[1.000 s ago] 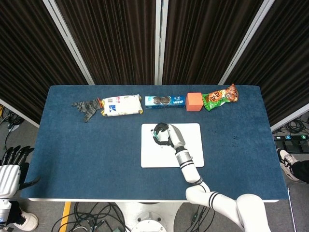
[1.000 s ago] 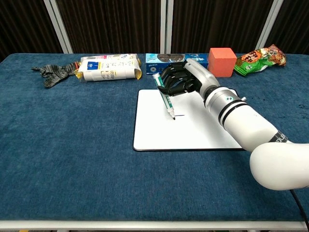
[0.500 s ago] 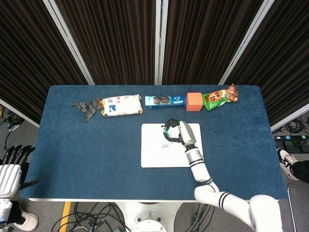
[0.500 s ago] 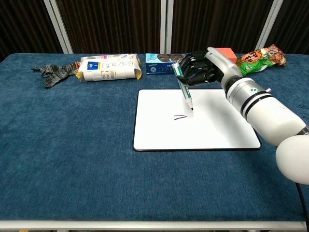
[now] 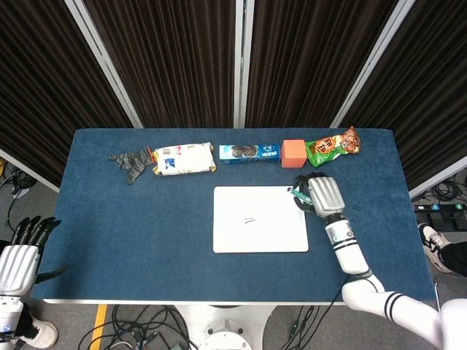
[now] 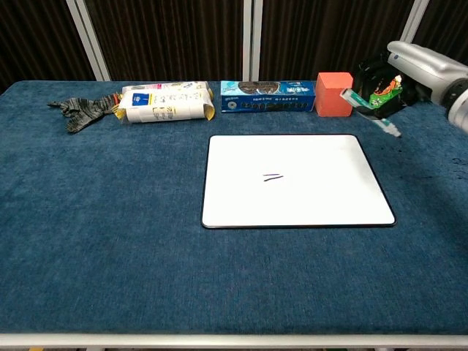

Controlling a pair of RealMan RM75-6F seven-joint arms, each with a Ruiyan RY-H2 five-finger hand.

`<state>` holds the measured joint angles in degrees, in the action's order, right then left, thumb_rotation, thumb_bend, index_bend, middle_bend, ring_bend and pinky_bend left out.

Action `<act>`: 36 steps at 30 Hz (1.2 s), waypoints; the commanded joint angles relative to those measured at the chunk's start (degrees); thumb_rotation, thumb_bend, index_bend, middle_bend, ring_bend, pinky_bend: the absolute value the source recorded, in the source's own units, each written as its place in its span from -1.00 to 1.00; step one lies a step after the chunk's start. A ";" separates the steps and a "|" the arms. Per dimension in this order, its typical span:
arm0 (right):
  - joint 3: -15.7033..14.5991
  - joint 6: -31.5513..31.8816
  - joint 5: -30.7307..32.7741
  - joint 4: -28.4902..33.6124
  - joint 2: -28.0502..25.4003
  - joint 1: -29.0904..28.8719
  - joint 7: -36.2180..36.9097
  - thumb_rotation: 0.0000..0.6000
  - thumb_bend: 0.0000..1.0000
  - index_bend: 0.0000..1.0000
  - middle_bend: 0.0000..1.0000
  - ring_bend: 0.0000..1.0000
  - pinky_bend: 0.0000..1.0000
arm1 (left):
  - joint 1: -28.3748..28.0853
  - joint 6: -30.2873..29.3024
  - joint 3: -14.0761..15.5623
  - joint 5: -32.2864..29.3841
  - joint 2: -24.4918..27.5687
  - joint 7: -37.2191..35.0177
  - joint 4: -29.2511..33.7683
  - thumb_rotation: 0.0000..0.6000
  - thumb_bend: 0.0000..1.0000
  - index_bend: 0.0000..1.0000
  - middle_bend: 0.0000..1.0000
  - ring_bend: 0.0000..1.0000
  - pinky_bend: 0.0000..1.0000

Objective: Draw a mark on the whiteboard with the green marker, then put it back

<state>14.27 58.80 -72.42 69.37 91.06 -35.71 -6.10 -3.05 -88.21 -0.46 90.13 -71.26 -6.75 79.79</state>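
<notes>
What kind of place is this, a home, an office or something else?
Most likely a robotics lab or test bay, not a home. A blue-covered table stands before dark pleated curtains, loose cables lie on the floor, and a white robot right hand holds a green marker beside a white whiteboard.

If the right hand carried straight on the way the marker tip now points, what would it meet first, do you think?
Probably bare tabletop. The right hand holds the green marker tip down, beyond the whiteboard's right edge. Depth is unclear, but nothing seems to lie under it.
</notes>
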 commanded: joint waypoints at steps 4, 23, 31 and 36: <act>-7.79 -6.89 5.89 3.97 -10.77 -1.25 -34.80 1.00 0.04 0.29 0.06 -0.48 -0.56 | 0.19 0.43 0.57 -0.13 0.87 1.28 1.70 1.00 -0.78 -0.67 -0.77 -0.92 -0.96; -10.73 -5.05 6.01 -0.18 -6.75 0.86 -31.73 1.00 0.03 -1.00 -0.99 -1.00 -1.00 | 0.58 0.10 0.60 -0.54 1.44 1.96 2.71 1.00 -0.78 -0.67 -0.77 -0.92 -0.96; -13.50 12.22 -1.27 19.30 -21.67 12.18 -21.18 1.00 0.03 -1.00 -0.87 -1.00 -1.00 | 0.54 -0.02 0.37 -0.65 1.04 1.71 2.24 1.00 -0.78 -0.67 -0.77 -0.92 -0.96; -16.83 20.93 -7.53 24.95 -27.87 19.60 -9.40 1.00 0.02 -0.96 -0.76 -1.00 -1.00 | 0.21 -0.41 0.05 -0.17 0.53 2.78 2.42 1.00 -0.78 -0.67 -0.77 -0.92 -0.96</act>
<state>0.20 74.21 -74.93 89.59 68.47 -21.93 -23.01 -2.77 -88.52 -0.34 89.85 -70.62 -4.13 82.16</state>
